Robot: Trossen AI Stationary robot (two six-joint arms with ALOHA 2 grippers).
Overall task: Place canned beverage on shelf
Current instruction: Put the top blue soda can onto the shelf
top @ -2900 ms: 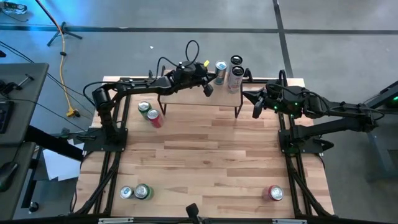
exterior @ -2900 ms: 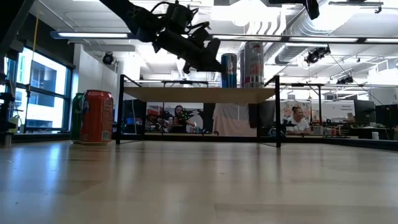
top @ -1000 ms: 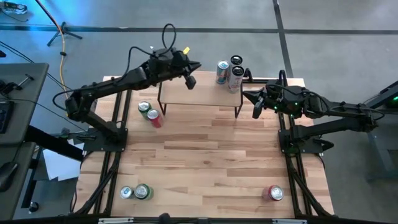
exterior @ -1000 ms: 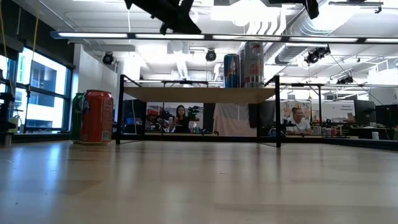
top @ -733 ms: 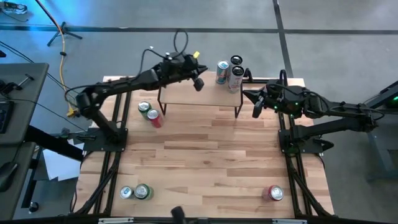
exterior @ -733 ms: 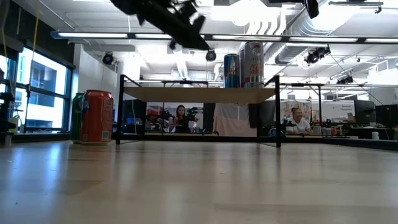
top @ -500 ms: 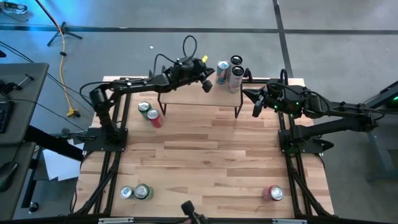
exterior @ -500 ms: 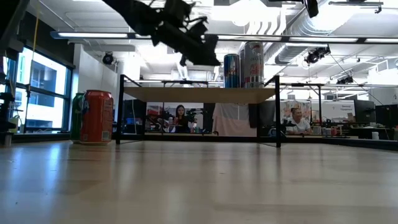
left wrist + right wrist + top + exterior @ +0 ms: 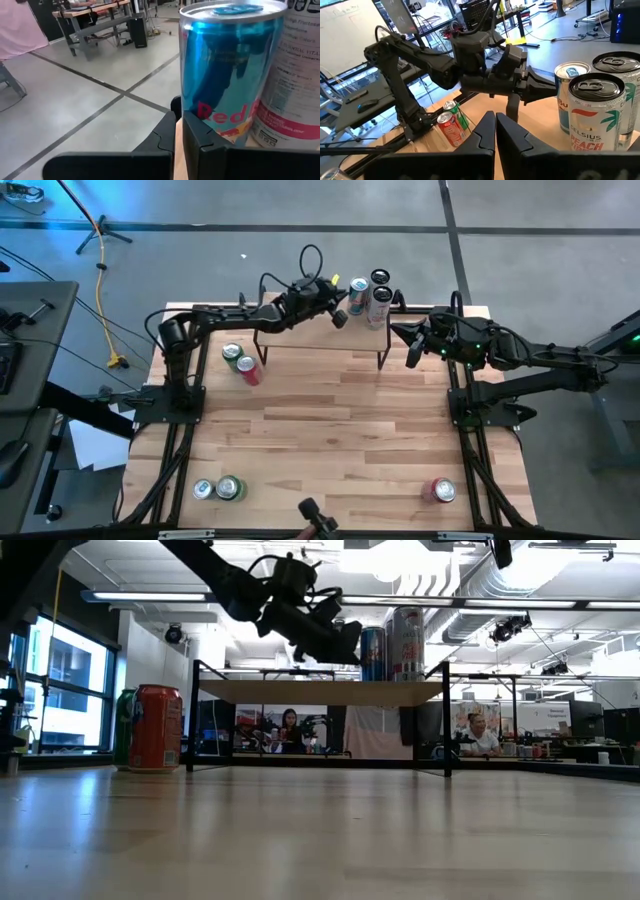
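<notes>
On the shelf (image 9: 310, 332), the empty, closed left hand (image 9: 341, 318) meets a Red Bull can (image 9: 227, 70) beside a Celsius can (image 9: 596, 112).

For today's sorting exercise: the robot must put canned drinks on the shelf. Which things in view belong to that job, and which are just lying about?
Part of the job:
- shelf
- blue can on the shelf
- two white cans beside it
- left gripper, shut, at the blue can
- red and green cans on the table

Lying about:
- yellow cable on the floor

High view looks straight down on my table (image 9: 330, 420); low view sits level at tabletop. My 2 wrist cameras (left very close) share the blue can (image 9: 227, 75).
</notes>
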